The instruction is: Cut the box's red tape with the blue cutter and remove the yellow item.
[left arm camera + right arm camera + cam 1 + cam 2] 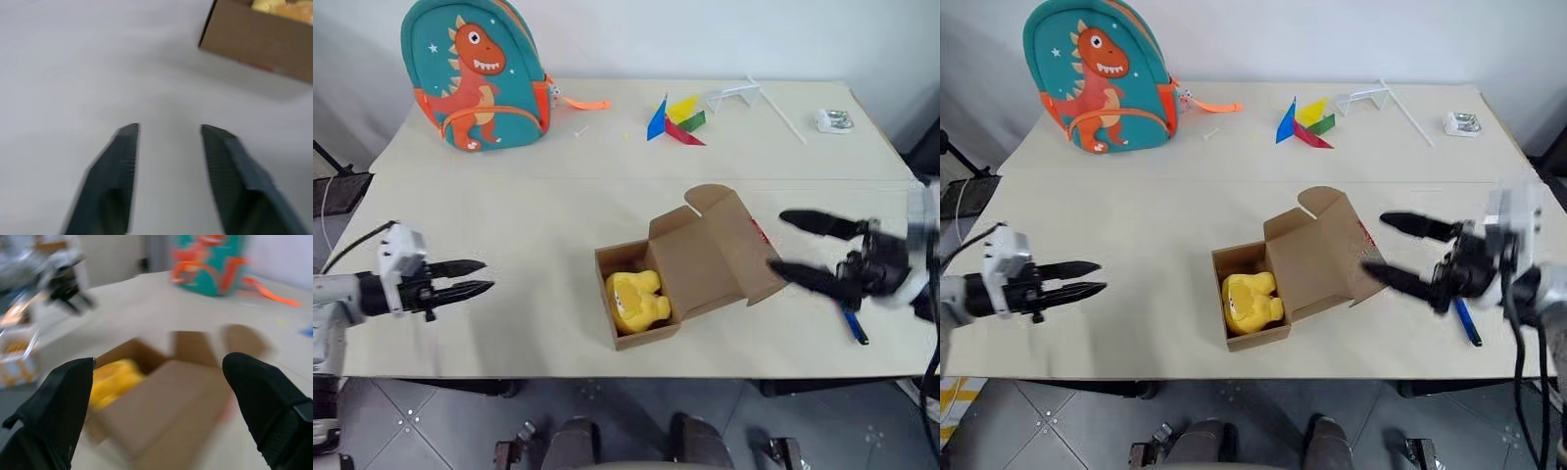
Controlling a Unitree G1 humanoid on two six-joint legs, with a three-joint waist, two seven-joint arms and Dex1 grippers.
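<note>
Right claw (790, 248): fingers spread wide, holding nothing, just beside my open box (690, 266). Left claw (480, 276): narrowly parted, empty, well apart. Box holds the yellow item (637, 298). Blue cutter (853, 323) lies on the bench (529, 206).

The two eye views look from above, forward and down on the table (558, 225), and both share the open box (690, 264) in the middle and the backpack (480, 73) at the far edge. The left wrist view looks low and close along the table surface, with a corner of the box ahead. The right wrist view faces across the open box toward the backpack.
</note>
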